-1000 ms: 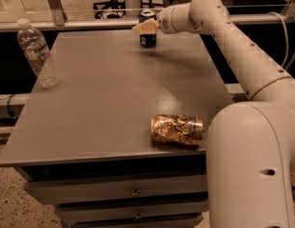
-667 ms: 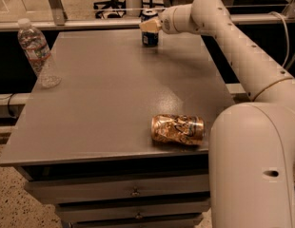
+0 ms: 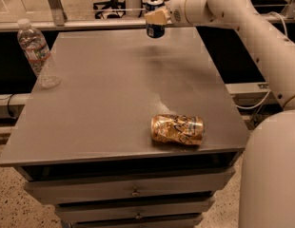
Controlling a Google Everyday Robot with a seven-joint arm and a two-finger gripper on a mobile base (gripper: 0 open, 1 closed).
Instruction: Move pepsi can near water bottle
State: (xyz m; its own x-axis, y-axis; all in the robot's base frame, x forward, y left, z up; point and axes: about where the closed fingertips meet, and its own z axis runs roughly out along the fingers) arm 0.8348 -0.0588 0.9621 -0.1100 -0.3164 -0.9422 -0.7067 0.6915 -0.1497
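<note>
The pepsi can (image 3: 155,28), dark blue with a silver top, hangs upright above the far edge of the grey table (image 3: 114,94). My gripper (image 3: 156,17) is shut on the can and holds it clear of the tabletop. The water bottle (image 3: 37,53), clear ribbed plastic with a white cap and a white-and-red label, stands at the table's far left edge, well to the left of the can.
A gold-orange patterned can (image 3: 178,129) lies on its side near the table's front right. My white arm (image 3: 242,18) reaches in from the right, its base (image 3: 271,175) at the front right. Drawers (image 3: 133,191) sit under the tabletop.
The gripper has lifted the pepsi can off the far edge of the table and carried it slightly up and right. The bottle and gold can have not moved.
</note>
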